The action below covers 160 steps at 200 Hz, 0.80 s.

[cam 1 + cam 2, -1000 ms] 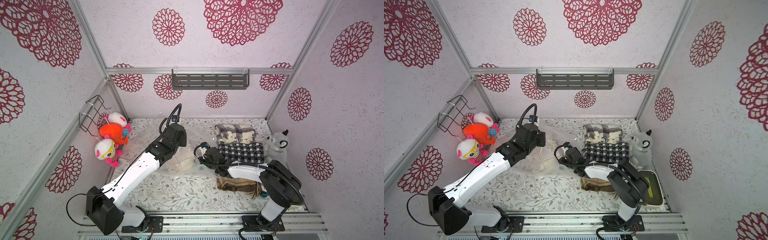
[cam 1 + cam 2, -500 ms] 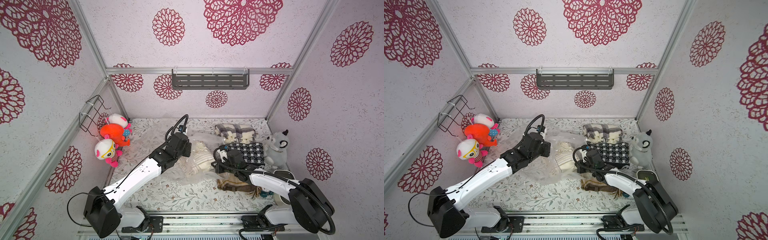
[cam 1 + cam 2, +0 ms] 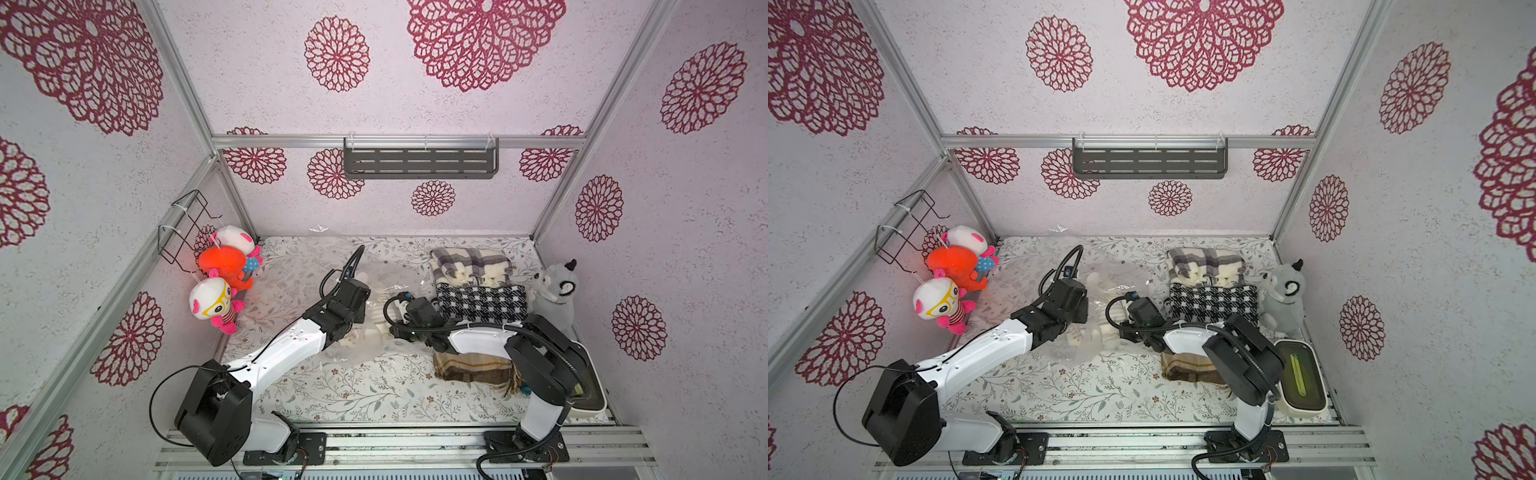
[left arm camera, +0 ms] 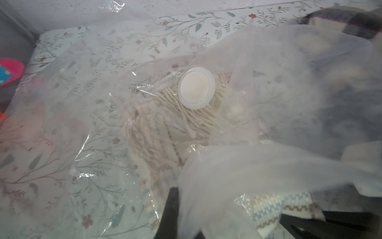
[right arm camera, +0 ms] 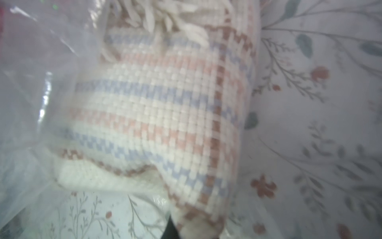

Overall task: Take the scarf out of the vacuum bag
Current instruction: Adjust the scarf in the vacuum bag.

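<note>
Clear crinkly plastic of the vacuum bag (image 3: 362,347), crumpled at mid-table on the floral table cover (image 3: 353,395). Round white valve cap (image 4: 196,88) facing up over cream fringe. Enclosed in the film: the scarf (image 5: 157,115), cream knit with pale blue, pink and brown bands, lying between the two wrists in both top views.

Left gripper (image 4: 227,217) clamped on a bunched fold of the bag, near the valve. Right gripper (image 3: 394,328) with jaws together at the scarf's corner; whether pinching cloth, film or both cannot be told.

In the way: bag film wrapped over the scarf on all visible sides, and the left wrist covering part of the bag from above.

Just beside the right wrist, a black-and-white check cloth (image 3: 482,303), with a grey plaid cloth (image 3: 471,266) behind it and a brown striped cloth (image 3: 469,368) under the right forearm. Grey plush (image 3: 555,291) at the right wall, white bin (image 3: 1300,382) at the near right corner. Plush dolls (image 3: 224,266) hung below a wire rack (image 3: 187,228) on the left wall.

Against half a second earlier: right arm folded back with elbow raised, its wrist shifted toward the left arm; scarf less exposed and lower between the wrists; left wrist moved down and a little to the left. Right arm close to its pose of one second earlier, left gripper lower.
</note>
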### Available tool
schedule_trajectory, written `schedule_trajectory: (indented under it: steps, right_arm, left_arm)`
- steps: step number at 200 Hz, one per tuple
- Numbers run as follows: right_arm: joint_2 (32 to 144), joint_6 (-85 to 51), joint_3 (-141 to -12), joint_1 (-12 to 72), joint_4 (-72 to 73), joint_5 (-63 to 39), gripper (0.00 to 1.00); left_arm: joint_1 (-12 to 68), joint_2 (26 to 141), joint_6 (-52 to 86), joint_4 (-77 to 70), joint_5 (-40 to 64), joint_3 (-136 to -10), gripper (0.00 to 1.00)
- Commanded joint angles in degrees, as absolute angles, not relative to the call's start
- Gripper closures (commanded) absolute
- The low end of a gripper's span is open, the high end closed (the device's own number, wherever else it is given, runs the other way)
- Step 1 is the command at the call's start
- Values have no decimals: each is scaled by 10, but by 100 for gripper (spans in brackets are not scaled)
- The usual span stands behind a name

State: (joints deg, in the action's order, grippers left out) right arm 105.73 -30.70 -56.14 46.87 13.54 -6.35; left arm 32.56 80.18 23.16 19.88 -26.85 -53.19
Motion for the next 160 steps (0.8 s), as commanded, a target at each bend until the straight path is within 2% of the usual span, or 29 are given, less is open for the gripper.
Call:
schedule_trajectory:
  steps: [1, 35, 55, 93, 117, 160]
  right_arm:
    - [1110, -352, -602, 470, 169, -53, 100]
    - [1208, -348, -732, 486, 139, -76, 100]
    - [1222, -341, -765, 488, 123, -89, 100]
    - [1138, -310, -708, 489, 105, -71, 100]
    - [1090, -294, -672, 490, 98, -87, 100]
    - [1001, -279, -615, 489, 71, -49, 100]
  left_arm:
    - [291, 802, 223, 167, -301, -520, 100]
    - [245, 829, 233, 166, -315, -514, 100]
    - [239, 828, 257, 202, -329, -512, 100]
    - [233, 814, 277, 188, -322, -482, 100]
    - [209, 836, 268, 198, -316, -513, 100]
    - [205, 846, 262, 221, -328, -543, 100]
